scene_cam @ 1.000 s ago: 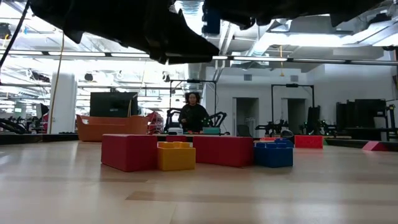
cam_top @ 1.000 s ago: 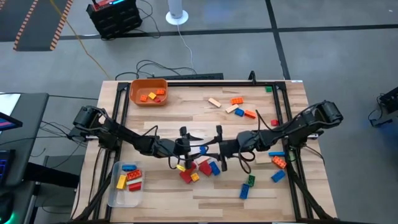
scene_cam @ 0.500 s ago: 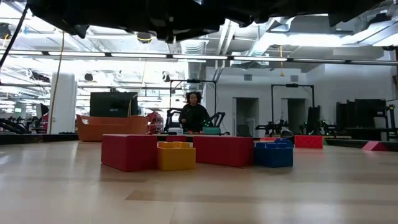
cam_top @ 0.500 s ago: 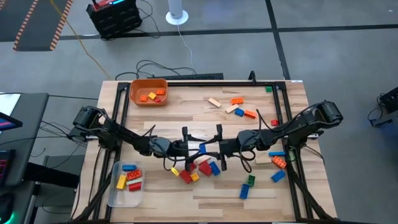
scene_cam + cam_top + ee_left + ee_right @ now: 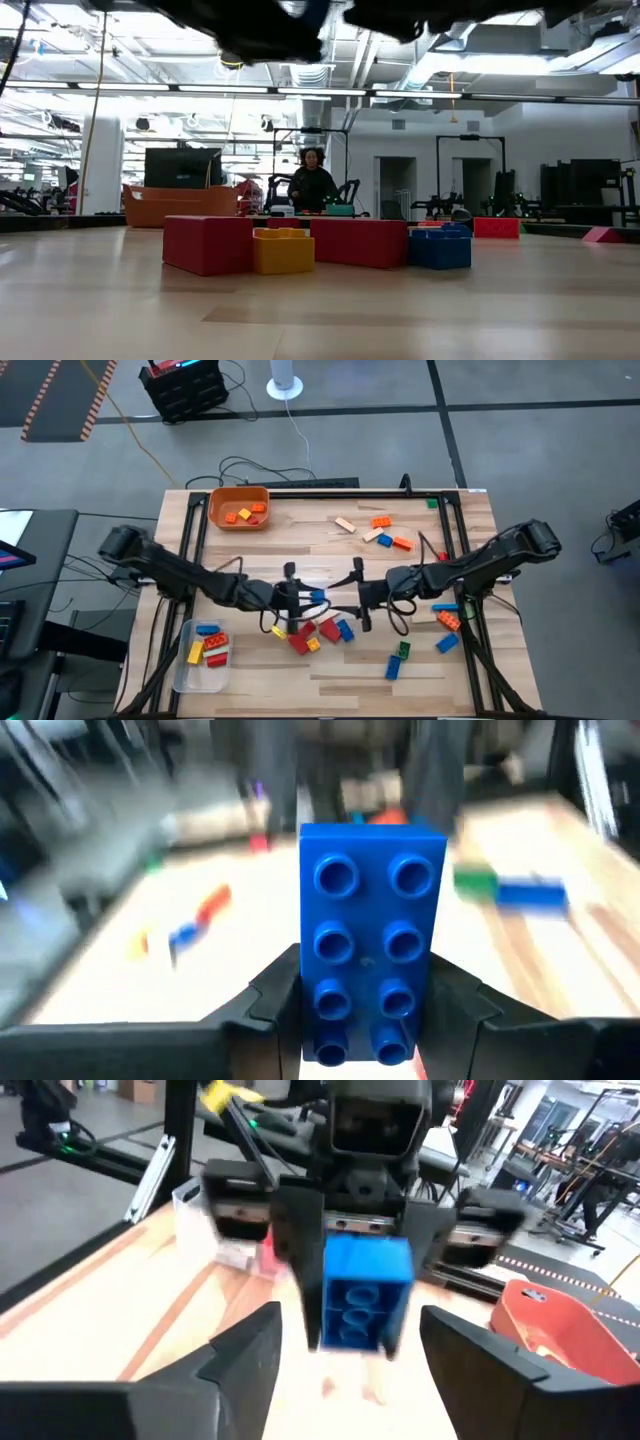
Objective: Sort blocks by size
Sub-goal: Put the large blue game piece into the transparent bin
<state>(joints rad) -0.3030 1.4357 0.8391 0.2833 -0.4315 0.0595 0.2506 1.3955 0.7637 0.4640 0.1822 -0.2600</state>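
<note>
Wooden table (image 5: 330, 670): scattered blocks (image 5: 322, 630), orange bin (image 5: 238, 507).

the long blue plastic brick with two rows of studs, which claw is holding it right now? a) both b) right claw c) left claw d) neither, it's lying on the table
c: in the left wrist view the long blue plastic brick sits clamped between the left claw fingers, while the right claw stands open, clear of it.

You see bright ceiling striplights (image 5: 200, 90) glaring behind silhouetted arms; motion blur smears everything beyond the left gripper's (image 5: 365, 1020) sharp blue block (image 5: 370, 960).
</note>
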